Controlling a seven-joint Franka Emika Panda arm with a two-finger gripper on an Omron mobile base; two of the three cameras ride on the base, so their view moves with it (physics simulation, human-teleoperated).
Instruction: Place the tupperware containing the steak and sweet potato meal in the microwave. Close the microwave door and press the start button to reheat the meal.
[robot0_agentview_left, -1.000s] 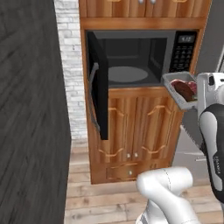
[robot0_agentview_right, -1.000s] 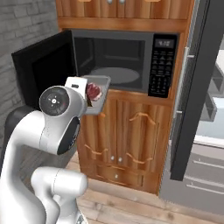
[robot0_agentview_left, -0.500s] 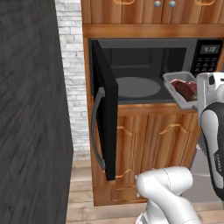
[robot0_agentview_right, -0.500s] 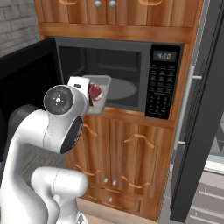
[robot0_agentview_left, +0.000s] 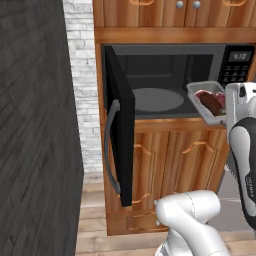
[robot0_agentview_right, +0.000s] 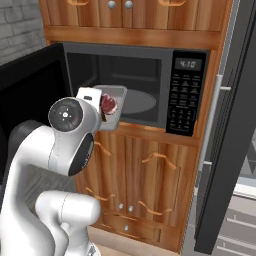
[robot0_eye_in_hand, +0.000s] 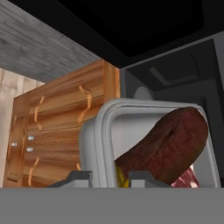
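Before us the microwave (robot0_agentview_left: 170, 85) stands open in its wooden cabinet (robot0_agentview_right: 150, 165), its microwave door (robot0_agentview_left: 120, 125) swung out at nine o'clock. At its mouth we hold the tupperware (robot0_agentview_right: 112, 102), our gripper (robot0_eye_in_hand: 109, 177) clamped narrow on the rim. We judge the tub light, stiff and slick, so we keep it level for the meal (robot0_eye_in_hand: 164, 146).

A round glass turntable (robot0_agentview_left: 152, 99) lies on the microwave (robot0_agentview_left: 165, 55) floor.
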